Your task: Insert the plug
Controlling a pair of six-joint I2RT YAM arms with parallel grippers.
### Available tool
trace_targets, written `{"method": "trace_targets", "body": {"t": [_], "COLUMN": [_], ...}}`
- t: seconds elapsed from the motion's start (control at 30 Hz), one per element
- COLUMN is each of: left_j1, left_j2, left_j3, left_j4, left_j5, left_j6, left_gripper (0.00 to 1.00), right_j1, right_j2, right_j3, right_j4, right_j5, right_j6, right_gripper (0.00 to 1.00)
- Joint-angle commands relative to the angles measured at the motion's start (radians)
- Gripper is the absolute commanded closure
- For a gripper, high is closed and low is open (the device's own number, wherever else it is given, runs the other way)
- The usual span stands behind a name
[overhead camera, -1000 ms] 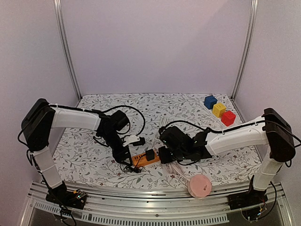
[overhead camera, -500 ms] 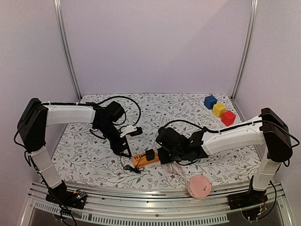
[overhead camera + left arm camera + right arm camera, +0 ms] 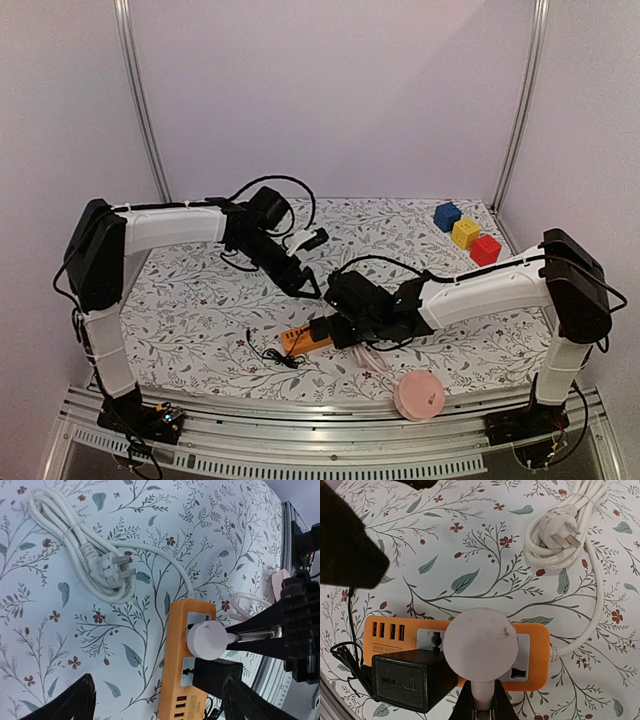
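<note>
Now the left gripper (image 3: 308,288) hangs above the cloth at about 11 o'clock from the orange strip (image 3: 535,650). Its fingers are spread wide with nothing between them. A second ago it sat low at the strip's 9 o'clock end, so it has lifted off and swung toward the back of the table. The right gripper (image 3: 481,704) is clamped on the stem of the round white plug (image 3: 480,644). It has slid slightly to 9 o'clock and holds the plug flat over the socket at the strip's cord end. A black adapter (image 3: 412,680) touches the plug at its 8 o'clock side.

With the left arm gone, the strip is probably no longer braced, which suggests the plug is seated or nearly so. Whether its pins are fully home cannot be seen.

The strip lies near the table's front edge, and a pink disc (image 3: 418,397) rests at 5 o'clock beside the rail. The strip's own coiled cord (image 3: 555,535) lies at 1 o'clock. A thin black lead (image 3: 268,352) trails at 8 o'clock. Three cubes (image 3: 465,233) stand close together at the far right. Open cloth stretches toward 10 o'clock, giving either arm room to withdraw.
</note>
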Motion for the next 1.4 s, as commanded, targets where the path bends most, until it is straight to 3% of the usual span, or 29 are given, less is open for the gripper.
{"method": "trace_targets", "body": {"t": [0.0,0.2,0.63,0.77,0.97,1.1,1.37], "left_j1": [-0.053,-0.075,-0.085,-0.041,0.004,-0.035,-0.101], "left_j2": [0.074,0.125,0.122,0.047,-0.096,-0.052,-0.038], "left_j3": [0.037,0.046,0.092,0.104,0.017,0.027,0.074], "left_j4": [0.019,0.021,-0.018,-0.073,-0.129,-0.126,-0.178], "left_j5": [0.026,0.080,0.081,0.114,0.220,0.285,0.295], "left_j6": [-0.075,-0.096,-0.041,0.103,0.457,0.481,0.597], "left_gripper": [0.15,0.34,0.44,0.40,0.27,0.14,0.14], "right_j1": [-0.001,-0.001,-0.017,-0.028,-0.042,-0.047,-0.058], "right_j2": [0.029,-0.053,-0.006,-0.107,-0.233,-0.314,-0.462], "right_j3": [-0.058,-0.129,-0.130,-0.194,-0.282,-0.375,-0.502], "right_j4": [-0.178,-0.149,-0.055,0.044,0.119,0.244,0.466], "right_j5": [-0.022,-0.033,-0.067,-0.127,-0.163,-0.204,-0.195], "right_j6": [0.018,0.031,-0.055,-0.114,-0.218,-0.267,-0.331], "right_gripper": [1.00,1.00,1.00,1.00,1.00,1.00,1.00]}}
